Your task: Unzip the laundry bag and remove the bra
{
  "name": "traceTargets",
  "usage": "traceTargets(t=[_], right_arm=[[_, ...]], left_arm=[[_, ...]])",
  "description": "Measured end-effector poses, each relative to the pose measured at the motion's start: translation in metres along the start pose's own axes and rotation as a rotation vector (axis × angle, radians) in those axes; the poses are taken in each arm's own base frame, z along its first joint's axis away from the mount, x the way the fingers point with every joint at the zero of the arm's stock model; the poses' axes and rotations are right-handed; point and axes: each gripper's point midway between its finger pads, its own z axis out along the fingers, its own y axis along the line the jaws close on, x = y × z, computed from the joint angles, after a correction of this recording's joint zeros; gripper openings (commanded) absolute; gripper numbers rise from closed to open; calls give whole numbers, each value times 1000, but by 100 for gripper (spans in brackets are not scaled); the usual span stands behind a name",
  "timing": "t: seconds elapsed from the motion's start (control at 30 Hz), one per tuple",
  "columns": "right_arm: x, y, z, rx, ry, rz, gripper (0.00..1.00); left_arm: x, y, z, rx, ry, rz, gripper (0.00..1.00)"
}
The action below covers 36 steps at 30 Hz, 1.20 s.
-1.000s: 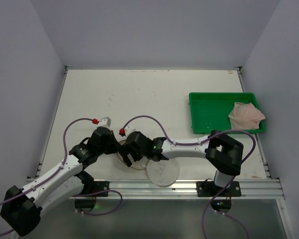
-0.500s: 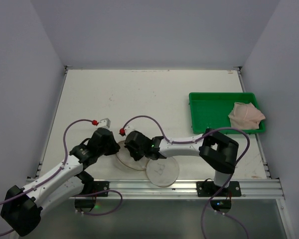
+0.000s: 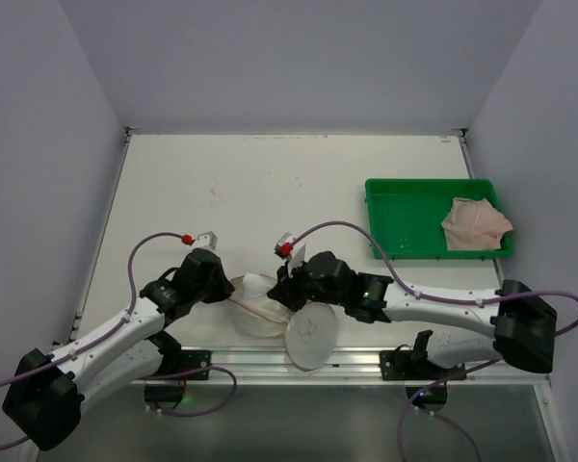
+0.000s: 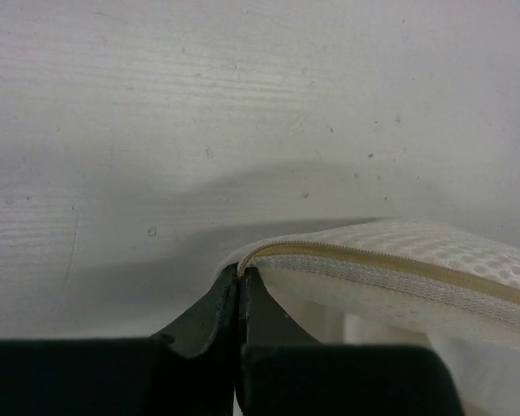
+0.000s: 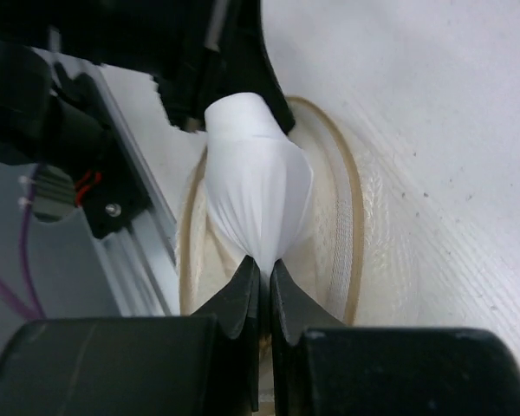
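Observation:
The laundry bag [image 3: 253, 316] lies unzipped near the table's front edge, its round mesh lid [image 3: 310, 336] folded out to the right. My left gripper [image 3: 229, 289] is shut on the bag's beige zip rim [image 4: 373, 257], pinching it at its left end [image 4: 240, 270]. My right gripper [image 5: 265, 267] is shut on a smooth white cloth [image 5: 256, 182], apparently the bra, which stretches taut from inside the bag's opening [image 5: 351, 217]. In the top view that gripper [image 3: 281, 287] sits just right of the white cloth [image 3: 260, 284]. The cloth's far end is in plain view in front of the left gripper's fingers [image 5: 243, 52].
A green tray [image 3: 405, 207] stands at the right of the table with a pale pink cloth [image 3: 475, 223] in its right end. The metal rail [image 3: 366, 361] along the front edge runs just below the bag. Grey walls enclose the table.
My right gripper has gone from open to shut on the white cloth and drawn back to the right, its arm stretching out. The bag's lid has tilted. The left gripper kept its hold.

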Motion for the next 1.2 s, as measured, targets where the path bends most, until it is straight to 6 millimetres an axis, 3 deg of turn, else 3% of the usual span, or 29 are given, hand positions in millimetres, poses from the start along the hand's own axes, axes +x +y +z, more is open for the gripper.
traceTargets(t=[0.17,0.3,0.53,0.63,0.87,1.03,1.2], right_arm=[[-40,9,-35,-63,-188,14,0],[-50,-1,-51,-40,-270,46,0],[-66,-22,-56,8,-381,163,0],[-77,-21,-52,0,-422,197,0],[-112,-26,-16,49,-472,241,0],[-131,-34,2,88,-500,255,0],[-134,-60,9,172,-510,275,0]], left_arm=[[-2,-6,3,23,-2,-8,0],[-5,-16,3,66,-10,-21,0],[-7,-26,5,109,-16,-34,0],[-5,-29,7,130,-6,-38,0],[-4,-39,2,184,7,-39,0],[-21,-54,-18,259,-60,-42,0],[-46,-72,-41,311,-125,-35,0]])
